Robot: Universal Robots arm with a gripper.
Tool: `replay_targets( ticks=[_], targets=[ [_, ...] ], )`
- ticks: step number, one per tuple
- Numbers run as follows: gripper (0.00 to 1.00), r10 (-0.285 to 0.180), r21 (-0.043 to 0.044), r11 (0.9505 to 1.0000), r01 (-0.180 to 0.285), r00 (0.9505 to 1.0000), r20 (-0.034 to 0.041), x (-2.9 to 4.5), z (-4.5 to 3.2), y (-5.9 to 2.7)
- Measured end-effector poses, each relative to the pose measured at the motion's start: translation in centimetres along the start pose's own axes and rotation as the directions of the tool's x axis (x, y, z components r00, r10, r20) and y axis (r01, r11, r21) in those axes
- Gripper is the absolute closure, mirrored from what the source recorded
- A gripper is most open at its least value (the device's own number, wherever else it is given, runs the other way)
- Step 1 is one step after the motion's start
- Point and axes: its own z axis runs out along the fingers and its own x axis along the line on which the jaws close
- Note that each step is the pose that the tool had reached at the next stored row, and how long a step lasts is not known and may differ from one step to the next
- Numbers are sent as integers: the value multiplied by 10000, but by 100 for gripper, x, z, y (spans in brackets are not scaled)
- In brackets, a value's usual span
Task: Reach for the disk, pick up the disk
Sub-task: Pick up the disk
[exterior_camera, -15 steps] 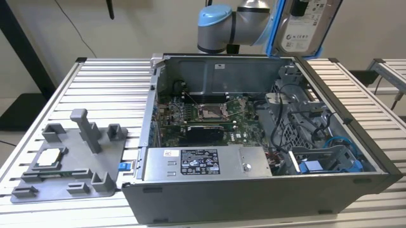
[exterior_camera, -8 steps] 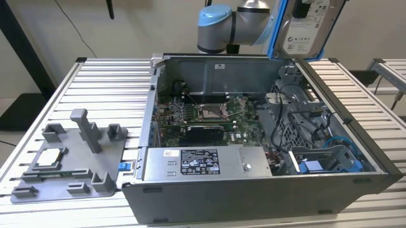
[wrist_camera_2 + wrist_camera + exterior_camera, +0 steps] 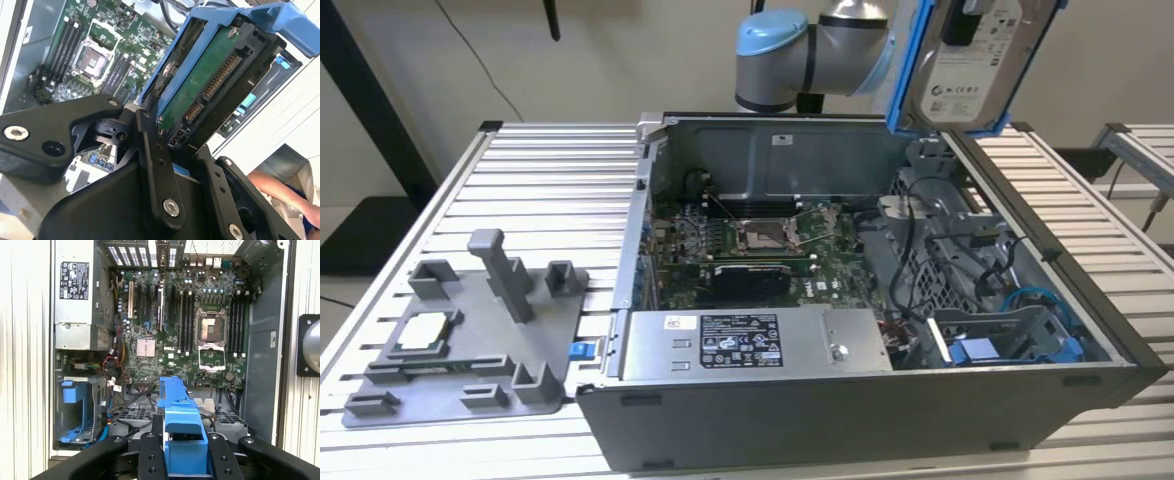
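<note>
While its black metal fingers (image 3: pixel 155 165) press in from both sides, the gripper (image 3: pixel 184 452) pinches the disk (image 3: pixel 970 62), a flat rectangular silver hard drive with a white label and a blue plastic frame round its edges. In the first wrist view the blue frame stands edge-on between the two finger bars, which sit tight against it, so the jaws are narrowed to the width of the drive. In the second wrist view the disk's green circuit-board underside and its row of connector pins face the camera, with one black finger lying along its near edge.

In the exterior view the disk hangs upright and slightly tilted at the top, label outward, lifted clear above the rear corner of the open grey metal computer case (image 3: pixel 854 420) on the exterior view's right. Just beside it is the grey arm joint with a light blue cap (image 3: pixel 774 40).

Below, the case lies open on its side, showing the green motherboard (image 3: pixel 747 235) with its bare processor socket (image 3: pixel 212 330), the silver power supply box (image 3: pixel 754 345) and an empty blue plastic drive bracket (image 3: pixel 1014 345) in the bay. The case rests on a ribbed aluminium table (image 3: pixel 534 170). On the exterior view's left, right beside the case, a grey plastic fixture (image 3: pixel 467 340) holds a small square silver chip (image 3: pixel 424 330)
</note>
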Motion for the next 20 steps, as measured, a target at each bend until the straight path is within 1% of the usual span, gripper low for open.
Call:
replay_targets(
  ticks=[15, 19, 20],
  targets=[
    [100, 9, -9, 10000, -9, 10000, 0, 269, 31, 1],
    [100, 10, -9, 10000, -10, 10000, 0, 358, 56, 0],
    [100, 11, -9, 10000, -11, 10000, -1, 391, 66, 0]
  ],
)
